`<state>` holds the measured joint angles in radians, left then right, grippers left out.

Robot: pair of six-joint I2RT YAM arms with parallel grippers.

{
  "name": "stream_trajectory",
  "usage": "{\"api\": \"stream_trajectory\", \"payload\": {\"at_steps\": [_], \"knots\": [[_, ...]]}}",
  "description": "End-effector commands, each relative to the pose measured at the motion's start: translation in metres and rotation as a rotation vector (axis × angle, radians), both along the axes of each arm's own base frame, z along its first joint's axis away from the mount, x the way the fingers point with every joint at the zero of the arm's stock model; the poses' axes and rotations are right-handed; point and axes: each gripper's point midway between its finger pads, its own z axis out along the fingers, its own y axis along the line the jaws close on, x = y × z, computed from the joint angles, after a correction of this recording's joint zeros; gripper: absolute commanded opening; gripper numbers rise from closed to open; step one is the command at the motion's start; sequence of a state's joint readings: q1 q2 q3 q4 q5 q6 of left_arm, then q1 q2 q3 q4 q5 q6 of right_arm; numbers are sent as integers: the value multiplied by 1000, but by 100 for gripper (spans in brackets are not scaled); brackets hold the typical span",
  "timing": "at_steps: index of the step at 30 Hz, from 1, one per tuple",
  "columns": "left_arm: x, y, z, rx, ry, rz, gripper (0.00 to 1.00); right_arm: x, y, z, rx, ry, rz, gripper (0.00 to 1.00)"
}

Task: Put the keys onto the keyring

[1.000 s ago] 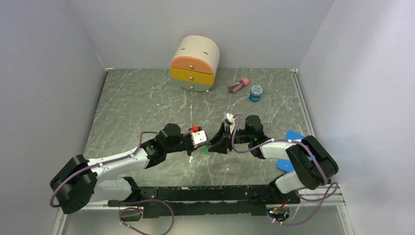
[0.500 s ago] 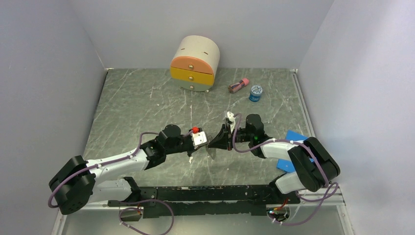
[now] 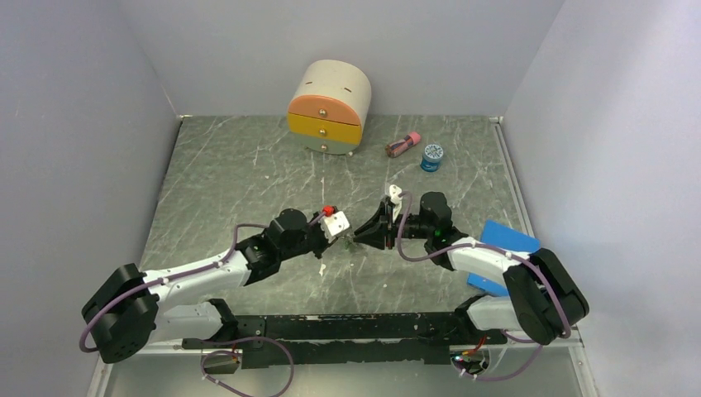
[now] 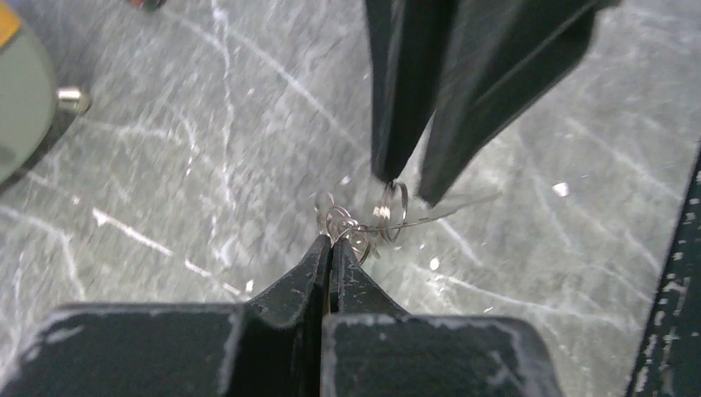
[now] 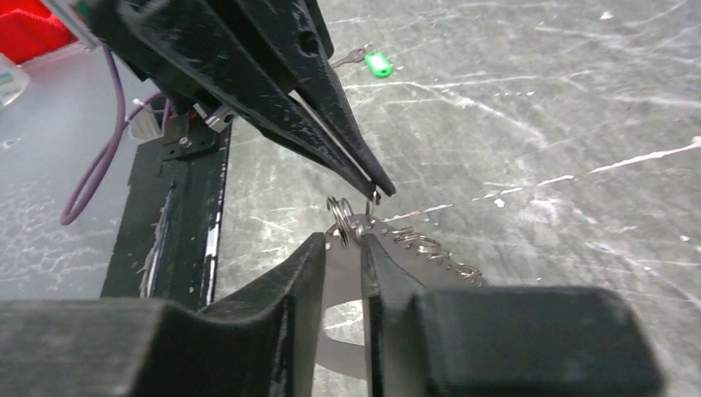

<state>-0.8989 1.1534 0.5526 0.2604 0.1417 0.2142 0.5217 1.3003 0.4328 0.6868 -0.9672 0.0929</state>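
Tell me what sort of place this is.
Probably a lab test cell for robot manipulation: plain grey walls box in a marble-patterned table, and a small drawer unit stands at the back like a prop.

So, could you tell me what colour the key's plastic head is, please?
Bright green; the key shows best in the right wrist view.

A grey marbled table point(image 3: 215, 174) carries a drawer box point(image 3: 329, 108), pink tube point(image 3: 402, 145), blue jar point(image 3: 431, 157) and green key point(image 5: 377, 64).
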Motion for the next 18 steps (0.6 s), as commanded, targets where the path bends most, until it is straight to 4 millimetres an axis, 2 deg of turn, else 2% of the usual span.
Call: {"api": "stream_trajectory", "payload": {"at_steps": [1, 4, 12, 18], "knots": [[11, 20, -8, 44, 16, 111, 2, 5, -1, 16, 37, -78, -29, 31], [10, 19, -7, 36, 13, 107, 3, 4, -2, 17, 56, -75, -43, 38], [9, 20, -3, 21, -7, 101, 3, 3, 3, 18, 82, -37, -17, 37], [0, 17, 19, -45, -79, 35, 3, 7, 6, 29, 98, -52, -11, 40]]}}
